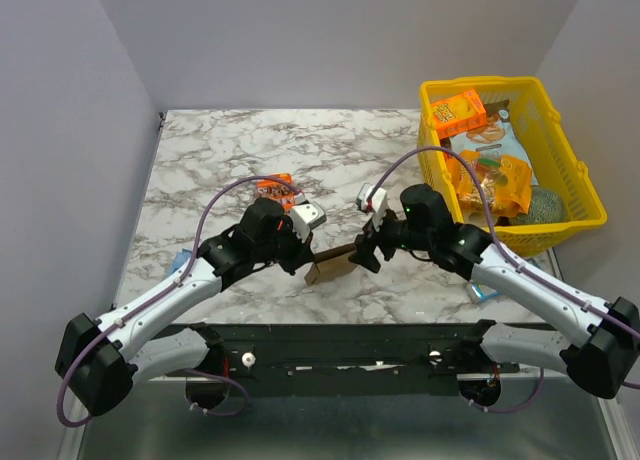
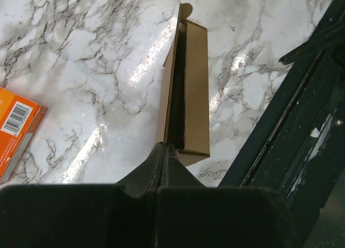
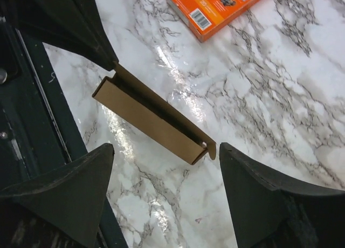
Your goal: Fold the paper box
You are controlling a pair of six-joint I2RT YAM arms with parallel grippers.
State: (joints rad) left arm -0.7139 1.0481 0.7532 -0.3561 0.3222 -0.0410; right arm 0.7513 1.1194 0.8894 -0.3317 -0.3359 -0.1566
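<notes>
1. We see the left gripper [image 2: 164,151] pressed shut, its two fingers meeting on the near end of the paper box [image 2: 191,91] and pinching the cardboard there.
2. The right gripper [image 3: 166,151] stands wide. Its fingers [image 3: 81,188] sit either side of the paper box's other end, clear of the cardboard, and hold nothing.
3. The paper box is a long, narrow brown shape with a slot open along its length and a rounded tab at the end away from the left gripper.
4. Taking the orange snack box [image 1: 275,188] as our mark, the paper box [image 1: 333,264] lies near it, on its side toward the arm bases and a little to the right.
5. The left gripper [image 1: 305,258] is just on the base side of that orange box. The right gripper [image 1: 362,252] is farther right, beyond the paper box.
6. We cannot tell whether the paper box rests on the marble table [image 1: 230,150] or hangs just above it.
</notes>
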